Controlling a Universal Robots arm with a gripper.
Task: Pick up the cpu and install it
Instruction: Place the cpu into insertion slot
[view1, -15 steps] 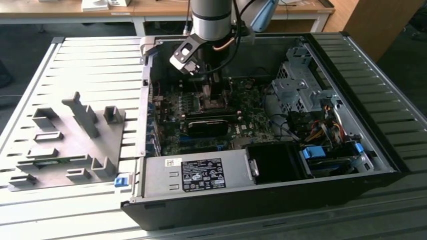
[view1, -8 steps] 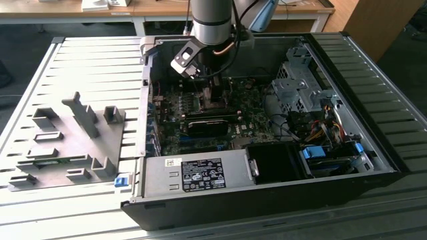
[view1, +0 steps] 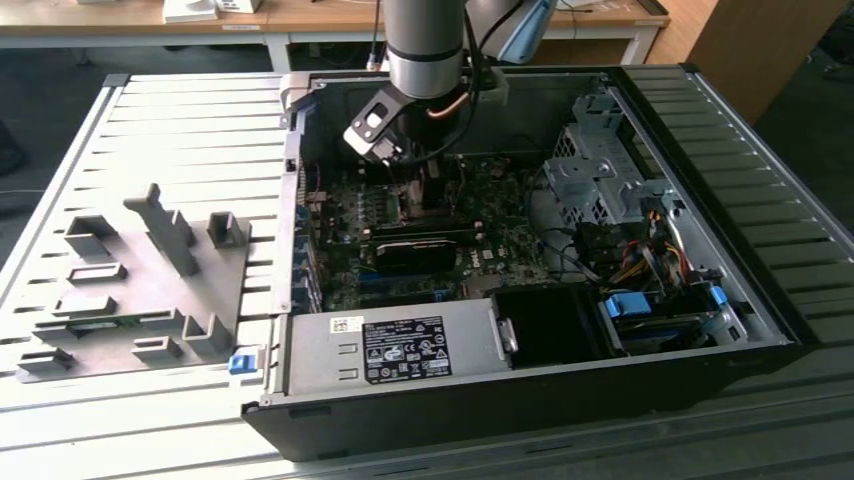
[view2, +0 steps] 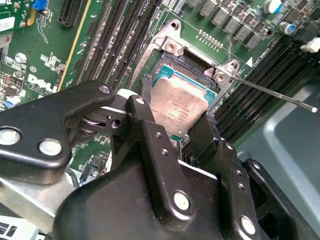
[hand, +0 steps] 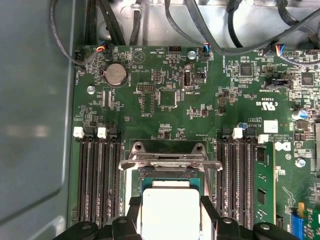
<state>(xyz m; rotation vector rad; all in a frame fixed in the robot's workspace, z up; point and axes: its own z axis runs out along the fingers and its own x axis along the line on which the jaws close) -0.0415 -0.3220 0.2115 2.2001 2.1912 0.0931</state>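
Exterior view: the arm (view1: 424, 50) reaches down into an open computer case (view1: 747, 300) lying on a slatted metal table (view1: 174, 130); the gripper (view1: 411, 195) hangs low over the green motherboard (view1: 474, 262); a grey plastic fixture (view1: 134, 290) stands on the table outside the case, on the exterior view's left; the power supply (view1: 387, 350) at the case's near wall carries a white printed label (view1: 407, 348), its text too fine to make out.

Both wrist views: the cpu (view2: 182, 105) (hand: 170, 215), a silver lid with a thin green rim, lies between the two black fingers (view2: 150, 145); the fingers press against its opposite edges and have hold of it, the jaws standing only as far apart as the chip is wide; the cpu is directly over the socket (view2: 192, 64), within its metal frame; whether it is seated or held just above cannot be told.

First wrist view: the load plate (hand: 170, 161) stands raised beyond the chip; memory slots (hand: 97, 185) flank the socket on both sides; a coin cell (hand: 115, 74) sits near the board's far edge; small white stickers (hand: 270, 126) and white silk-screen lettering mark the board.

Second wrist view: a thin lever (view2: 272, 94) juts outward from the socket frame; faint engraving covers the cpu's lid, not legible.
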